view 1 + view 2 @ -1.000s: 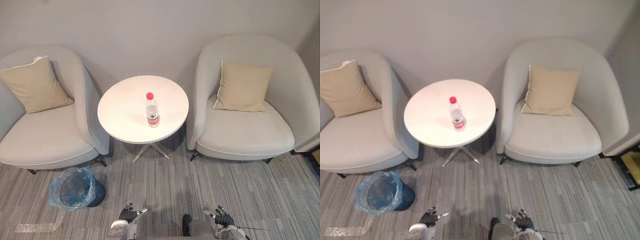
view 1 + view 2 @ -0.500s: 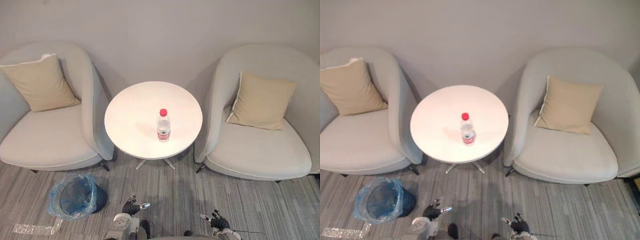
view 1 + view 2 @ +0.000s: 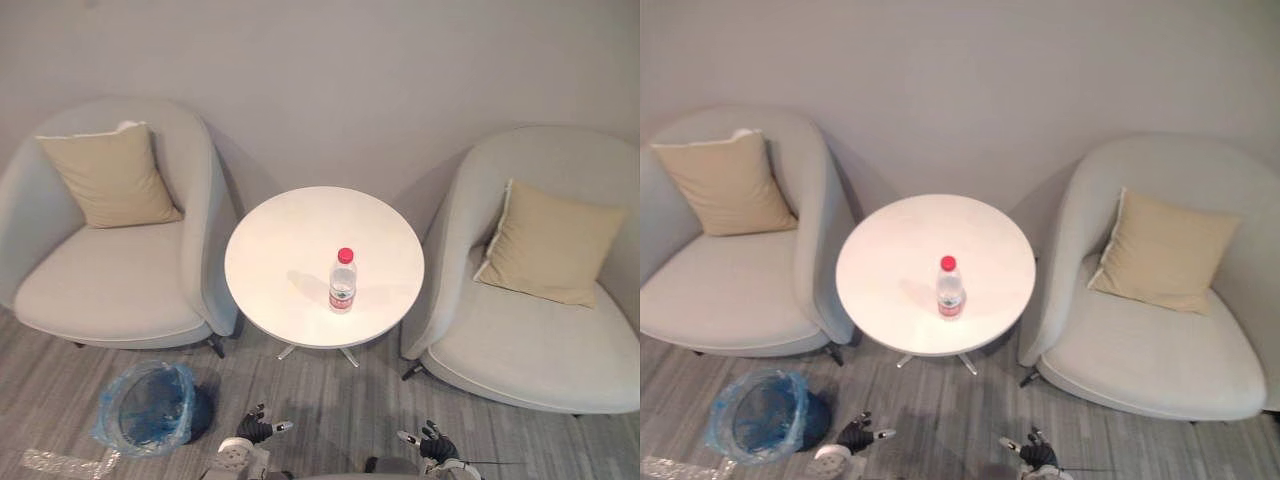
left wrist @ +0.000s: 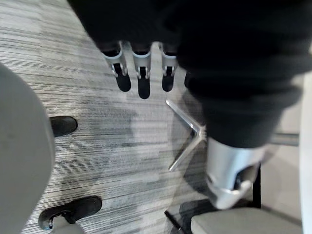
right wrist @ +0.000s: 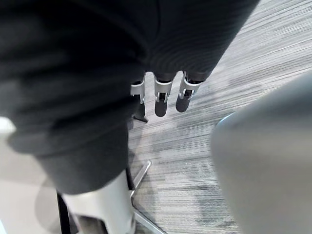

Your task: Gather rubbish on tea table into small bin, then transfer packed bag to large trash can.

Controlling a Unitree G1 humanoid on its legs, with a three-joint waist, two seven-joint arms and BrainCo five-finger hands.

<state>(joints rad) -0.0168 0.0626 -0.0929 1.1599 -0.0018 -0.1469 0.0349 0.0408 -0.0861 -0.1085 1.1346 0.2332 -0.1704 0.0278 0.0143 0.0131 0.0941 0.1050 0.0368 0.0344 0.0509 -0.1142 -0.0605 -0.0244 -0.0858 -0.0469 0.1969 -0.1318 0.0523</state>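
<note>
A clear plastic bottle [image 3: 342,281] with a red cap and red label stands upright near the middle of the round white tea table [image 3: 270,260]. On the carpet to the table's front left sits the small dark bin [image 3: 150,405], lined with a blue bag. My left hand [image 3: 258,430] and right hand [image 3: 432,445] hang low at the near edge, well short of the table. Both hold nothing. In the left wrist view the fingers [image 4: 139,73] are relaxed over the carpet, as are the right hand's fingers [image 5: 161,95].
Two light grey armchairs flank the table, the left [image 3: 110,290] and the right [image 3: 540,350], each with a beige cushion. A scrap of clear plastic [image 3: 55,463] lies on the striped carpet by the bin. The table's metal feet [image 4: 187,141] spread beneath it.
The whole picture has shifted, so the camera moved: table and chairs sit further right and lower in view, the bin only lower. Both hands stay low and empty. The bottle has not moved on the table.
</note>
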